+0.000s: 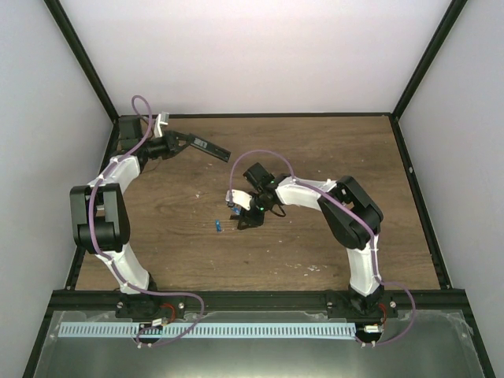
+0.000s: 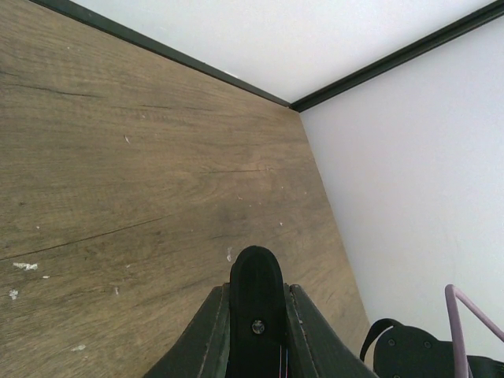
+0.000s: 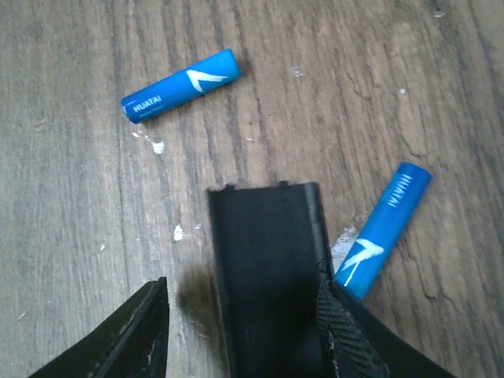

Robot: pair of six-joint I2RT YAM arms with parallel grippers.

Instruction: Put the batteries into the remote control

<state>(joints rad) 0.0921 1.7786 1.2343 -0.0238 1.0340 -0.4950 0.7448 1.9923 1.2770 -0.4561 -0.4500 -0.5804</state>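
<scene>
Left end effector (image 1: 179,142): clamped shut on one end of the remote (image 1: 209,147), apparently lifted off the counter (image 1: 331,157) near the far left corner, probably to steady it as a fixture for loading. Long axis roughly level, free end pointing right and slightly nearward, toward mid-counter. Upward face: cannot tell.

Right end effector (image 3: 242,287): half open, straddling the cover (image 3: 268,236). One finger (image 3: 346,331) against the cover's edge, the other finger (image 3: 134,339) apart — no grip yet, but closing, so likely about to grasp it.

Batteries, both flat on the counter:
- One (image 3: 179,85) beyond the cover and to its left, axis near crosswise in the wrist view.
- The other (image 3: 383,231) just beside the cover's right edge, slanted up and rightward.

Neither loaded yet.
</scene>
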